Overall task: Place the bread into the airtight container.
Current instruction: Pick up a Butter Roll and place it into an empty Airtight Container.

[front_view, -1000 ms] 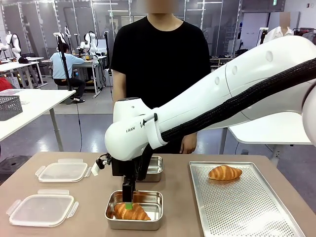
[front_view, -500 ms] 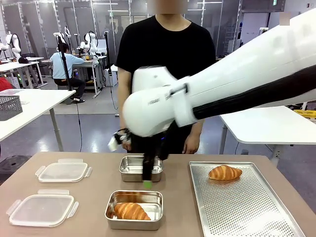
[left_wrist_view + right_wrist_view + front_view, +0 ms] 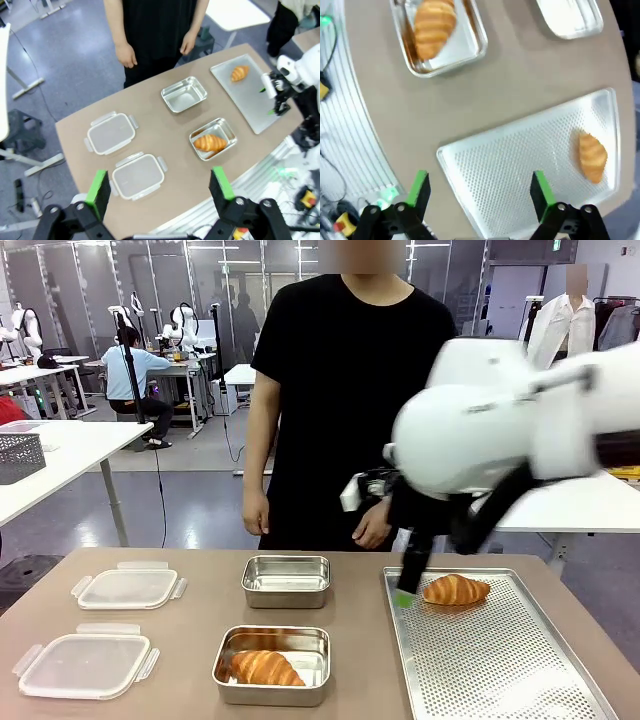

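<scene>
One croissant point(image 3: 262, 668) lies in the near steel container point(image 3: 222, 686), also seen from the left wrist as croissant point(image 3: 210, 142) in container point(image 3: 227, 131) and from the right wrist as croissant point(image 3: 435, 22). A second croissant point(image 3: 455, 589) point(image 3: 592, 156) point(image 3: 240, 73) rests at the far end of the perforated tray point(image 3: 500, 670). My right gripper point(image 3: 406, 595) point(image 3: 479, 189) hangs open and empty over the tray's left edge point(image 3: 510, 165), just left of that croissant. High above the table's near side, my left gripper point(image 3: 159, 186) is open and empty.
An empty steel container point(image 3: 286, 580) point(image 3: 184, 94) stands behind the filled one. Two clear lids point(image 3: 128, 588) point(image 3: 85, 664) lie at the table's left. A person stands at the far edge, hands point(image 3: 258, 525) hanging down at the sides.
My right gripper rose from the croissant in the near container and swung right to the tray. That croissant stayed in the container.
</scene>
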Controlling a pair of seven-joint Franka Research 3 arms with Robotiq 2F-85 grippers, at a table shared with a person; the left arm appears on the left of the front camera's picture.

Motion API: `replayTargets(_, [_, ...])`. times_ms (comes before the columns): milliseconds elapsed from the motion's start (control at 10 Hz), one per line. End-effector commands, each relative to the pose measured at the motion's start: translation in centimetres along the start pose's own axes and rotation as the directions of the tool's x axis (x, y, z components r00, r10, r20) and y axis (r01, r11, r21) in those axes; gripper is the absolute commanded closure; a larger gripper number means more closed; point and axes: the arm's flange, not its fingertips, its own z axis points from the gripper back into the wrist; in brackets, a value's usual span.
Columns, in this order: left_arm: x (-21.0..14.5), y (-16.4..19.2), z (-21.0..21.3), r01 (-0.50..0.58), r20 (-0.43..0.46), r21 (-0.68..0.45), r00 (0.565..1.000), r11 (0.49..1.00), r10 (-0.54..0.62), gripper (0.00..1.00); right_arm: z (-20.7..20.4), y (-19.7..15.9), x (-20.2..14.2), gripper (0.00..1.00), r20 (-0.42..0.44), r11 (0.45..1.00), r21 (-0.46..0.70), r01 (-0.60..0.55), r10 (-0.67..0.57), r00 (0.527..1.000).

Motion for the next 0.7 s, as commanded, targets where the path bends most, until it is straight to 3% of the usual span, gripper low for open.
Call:
replayTargets(0, [0.0, -0.1, 0.1, -0.002, 0.002, -0.002, 1.0, 1.0, 0.002, 0.0, 3.5, 1.7, -3.5, 0.0, 0.008, 0.987, -0.043, 0.157, -0.157, 0.988])
replayTargets(100, [0.0, -0.1, 0.1, -0.002, 0.002, -0.002, 1.0, 1.0, 0.002, 0.0, 3.8, 0.7, -5.3, 0.0, 0.014, 0.976, -0.013, 0.215, -0.215, 0.976])
replayTargets(300, [0.0, -0.1, 0.1, -0.002, 0.002, -0.002, 1.0, 1.0, 0.002, 0.0, 2.6, -1.0, -10.1, 0.0, 0.117, 0.956, 0.036, 0.29, -0.292, 0.949])
replayTargets(400, [0.0, -0.1, 0.1, -0.002, 0.002, -0.002, 1.0, 1.0, 0.002, 0.0, 2.0, -1.7, -12.1, 0.0, 0.207, 0.985, -0.015, 0.17, -0.163, 0.965])
replayTargets(600, [0.0, -0.1, 0.1, -0.002, 0.002, -0.002, 1.0, 1.0, 0.002, 0.0, -0.7, -4.9, -14.1, 0.0, 0.239, 0.994, -0.113, -0.003, 0.031, 0.971])
